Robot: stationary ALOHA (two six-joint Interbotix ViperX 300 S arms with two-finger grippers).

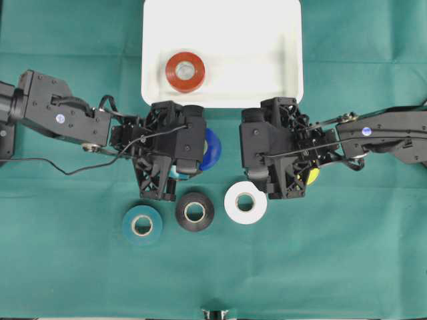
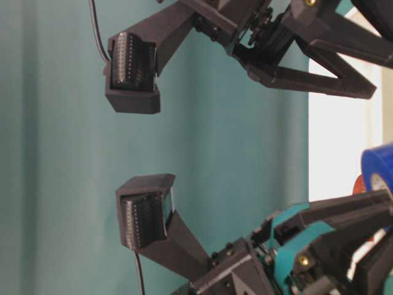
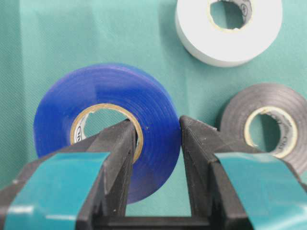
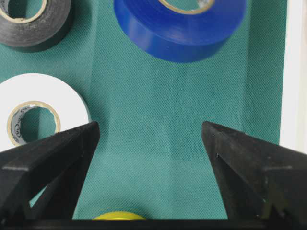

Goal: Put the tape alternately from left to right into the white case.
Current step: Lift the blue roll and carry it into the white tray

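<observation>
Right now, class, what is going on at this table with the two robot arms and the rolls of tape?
The left end effector is shut on the wall of the blue ring-shaped roll of tape, one finger inside its core. The right end effector is open above the green cloth, holding nothing, with a yellow roll under it. One orange-red roll already lies in the shallow white plastic case. The white, black and teal rolls wait on the cloth.

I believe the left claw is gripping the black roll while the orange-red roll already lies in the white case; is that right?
Not quite: the left claw grips the blue roll, one finger in its core, as the left wrist view shows. The black roll lies free beside it. The orange-red roll does lie in the white case.
</observation>
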